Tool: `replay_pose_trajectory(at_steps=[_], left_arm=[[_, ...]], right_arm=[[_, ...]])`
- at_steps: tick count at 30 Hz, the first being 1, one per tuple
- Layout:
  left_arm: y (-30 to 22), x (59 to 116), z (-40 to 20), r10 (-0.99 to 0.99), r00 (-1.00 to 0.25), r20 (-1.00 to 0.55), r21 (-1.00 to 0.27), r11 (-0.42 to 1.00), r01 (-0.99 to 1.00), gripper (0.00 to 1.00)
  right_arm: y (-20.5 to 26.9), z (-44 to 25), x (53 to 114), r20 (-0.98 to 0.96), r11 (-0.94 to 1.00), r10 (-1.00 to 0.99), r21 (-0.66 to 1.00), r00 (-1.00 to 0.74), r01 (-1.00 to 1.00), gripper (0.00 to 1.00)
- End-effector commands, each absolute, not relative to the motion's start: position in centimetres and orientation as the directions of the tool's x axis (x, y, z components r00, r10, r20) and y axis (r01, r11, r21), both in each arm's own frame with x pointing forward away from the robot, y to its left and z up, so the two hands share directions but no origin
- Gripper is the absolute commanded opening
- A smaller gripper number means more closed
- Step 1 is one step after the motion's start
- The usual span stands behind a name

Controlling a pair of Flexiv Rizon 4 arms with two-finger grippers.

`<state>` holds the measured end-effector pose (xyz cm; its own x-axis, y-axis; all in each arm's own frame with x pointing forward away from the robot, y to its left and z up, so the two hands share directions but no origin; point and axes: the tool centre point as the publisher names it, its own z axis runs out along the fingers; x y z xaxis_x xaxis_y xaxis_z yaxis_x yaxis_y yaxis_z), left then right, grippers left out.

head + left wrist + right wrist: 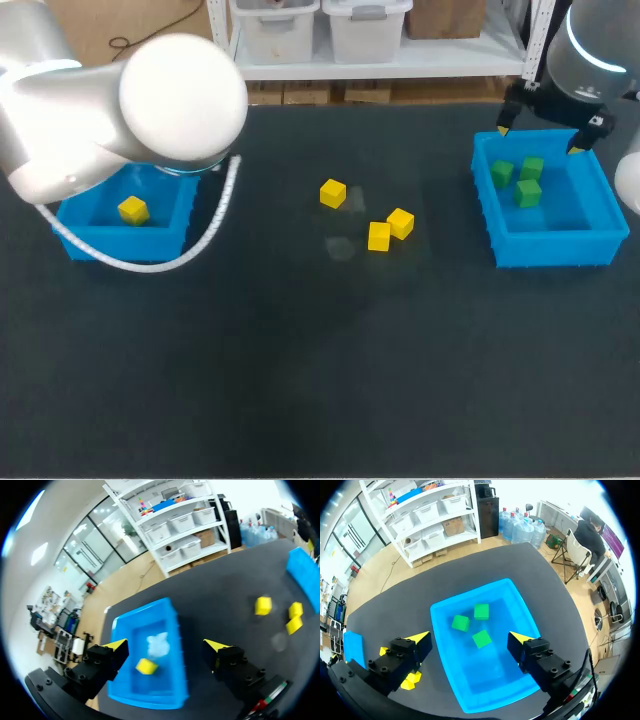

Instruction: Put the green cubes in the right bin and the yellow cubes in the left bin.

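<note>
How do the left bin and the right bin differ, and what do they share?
The left bin holds one yellow cube; the right bin holds three green cubes. My left arm hides part of the left bin from above; the right bin shows nearly whole. Both are blue and open-topped.

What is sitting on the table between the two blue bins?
Three yellow cubes on the dark table, between the left bin and the right bin: one alone, two close together. The head view shows it best.
</note>
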<state>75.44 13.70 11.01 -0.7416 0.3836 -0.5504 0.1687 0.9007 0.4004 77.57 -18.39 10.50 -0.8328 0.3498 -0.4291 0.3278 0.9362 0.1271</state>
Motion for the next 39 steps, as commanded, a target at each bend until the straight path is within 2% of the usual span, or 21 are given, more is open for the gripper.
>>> replay_pose_trajectory(at_steps=[1,5,13,17,27,39], left_arm=[[11.8,76.5,11.1,0.381,-0.748,-0.544,0.228,0.925,0.305,1.0],[8.3,76.9,10.6,0.426,-0.732,-0.531,0.164,0.9,0.405,1.0],[1.3,77.0,8.0,0.575,-0.678,-0.457,0.147,0.801,0.581,1.0],[-0.8,77.5,7.1,0.59,-0.679,-0.436,0.122,0.787,0.605,1.0],[-2.8,80.5,4.9,0.544,-0.735,-0.406,0.098,0.825,0.556,1.0],[-4.4,80.2,1.8,0.572,-0.748,-0.337,0.111,0.813,0.572,1.0]], right_arm=[[-18.4,10.5,77.3,-0.435,0.936,0.351,0.128,-0.829,0.329,1.0],[-18.4,10.5,77.3,-0.435,0.936,0.351,0.128,-0.829,0.329,1.0],[-18.4,10.5,77.3,-0.435,0.936,0.351,0.128,-0.829,0.329,1.0],[-18.4,10.5,77.3,-0.435,0.936,0.351,0.128,-0.829,0.329,1.0],[-18.4,10.5,77.3,-0.435,0.936,0.351,0.128,-0.829,0.329,1.0],[-18.4,10.5,77.3,-0.435,0.936,0.351,0.128,-0.829,0.329,1.0]])
